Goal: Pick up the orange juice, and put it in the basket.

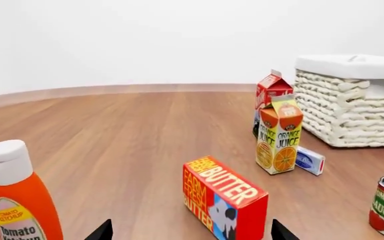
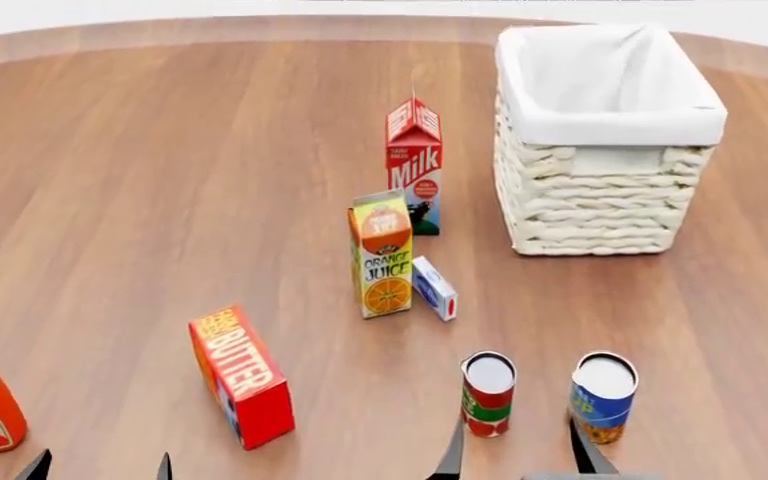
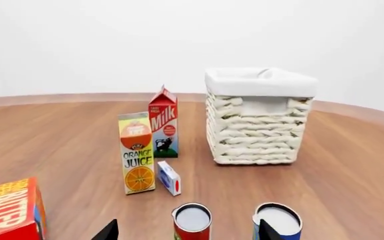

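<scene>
Juice box waits in a crowd, both tools empty

The orange juice (image 2: 383, 255) stands upright on the worktop (image 2: 157, 180), with the milk carton (image 2: 415, 165) just behind it and a small blue and white box (image 2: 434, 288) lying right beside it. The basket (image 2: 607, 190) sits near, off to the side of the milk. The left tool (image 2: 97, 466) and the right tool (image 2: 514, 450) both look spread wide and hold nothing; only their tips show. I think the juice is tall and thin, so a bump could tip it over. The red can (image 2: 488, 394) and the blue can (image 2: 603, 397) stand between the right tool and the juice, so a low reach could knock them. The butter box (image 2: 240, 376) could be knocked by the left one. A sloppy grab might catch the milk instead.
</scene>
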Motion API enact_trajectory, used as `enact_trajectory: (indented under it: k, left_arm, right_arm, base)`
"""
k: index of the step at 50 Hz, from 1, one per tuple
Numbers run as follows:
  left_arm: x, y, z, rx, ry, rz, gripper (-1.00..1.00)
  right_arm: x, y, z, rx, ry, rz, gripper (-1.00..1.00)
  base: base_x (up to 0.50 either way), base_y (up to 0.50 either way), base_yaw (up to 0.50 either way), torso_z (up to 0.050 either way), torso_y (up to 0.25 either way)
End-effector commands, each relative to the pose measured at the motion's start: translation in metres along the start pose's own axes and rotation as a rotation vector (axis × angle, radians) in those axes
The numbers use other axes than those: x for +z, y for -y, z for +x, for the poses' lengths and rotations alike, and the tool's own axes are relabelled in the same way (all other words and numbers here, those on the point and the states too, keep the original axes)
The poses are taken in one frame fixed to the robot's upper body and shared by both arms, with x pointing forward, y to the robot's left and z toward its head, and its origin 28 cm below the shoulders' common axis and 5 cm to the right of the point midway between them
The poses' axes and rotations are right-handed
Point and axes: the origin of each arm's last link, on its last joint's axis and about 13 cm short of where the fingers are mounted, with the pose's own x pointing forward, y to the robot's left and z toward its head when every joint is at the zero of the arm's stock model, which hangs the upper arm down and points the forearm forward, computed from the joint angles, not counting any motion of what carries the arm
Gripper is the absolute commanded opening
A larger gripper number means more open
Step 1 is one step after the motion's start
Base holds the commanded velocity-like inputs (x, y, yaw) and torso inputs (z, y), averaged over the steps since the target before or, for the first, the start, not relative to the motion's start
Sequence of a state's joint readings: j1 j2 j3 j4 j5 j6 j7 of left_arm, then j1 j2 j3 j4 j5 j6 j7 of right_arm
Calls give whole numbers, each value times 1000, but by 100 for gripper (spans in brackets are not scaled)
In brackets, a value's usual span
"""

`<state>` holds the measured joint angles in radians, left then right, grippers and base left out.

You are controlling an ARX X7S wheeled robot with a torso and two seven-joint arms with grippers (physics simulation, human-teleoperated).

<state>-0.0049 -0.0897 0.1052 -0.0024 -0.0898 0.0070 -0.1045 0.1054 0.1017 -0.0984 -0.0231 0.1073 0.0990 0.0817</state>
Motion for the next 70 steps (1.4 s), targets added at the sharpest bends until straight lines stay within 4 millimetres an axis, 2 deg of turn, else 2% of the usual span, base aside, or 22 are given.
enact_trajectory:
  k: [1, 31, 43, 70]
  left_arm:
    - [0, 0, 0, 0, 0, 0, 100]
    - [0, 0, 0, 0, 0, 0, 100]
    - [0, 0, 0, 0, 0, 0, 100]
    - [0, 0, 0, 0, 0, 0, 100]
  right_arm:
    - [0, -2, 2, 1, -6, 7, 100]
    - [-2, -3, 2, -1, -9, 10, 100]
    - [4, -3, 2, 3, 1, 15, 100]
    - [-1, -5, 0, 10, 4, 18, 100]
  base:
    - [285, 0, 0, 0, 0]
    - [288, 0, 0, 0, 0]
    - [291, 0, 0, 0, 0]
    - [293, 0, 0, 0, 1]
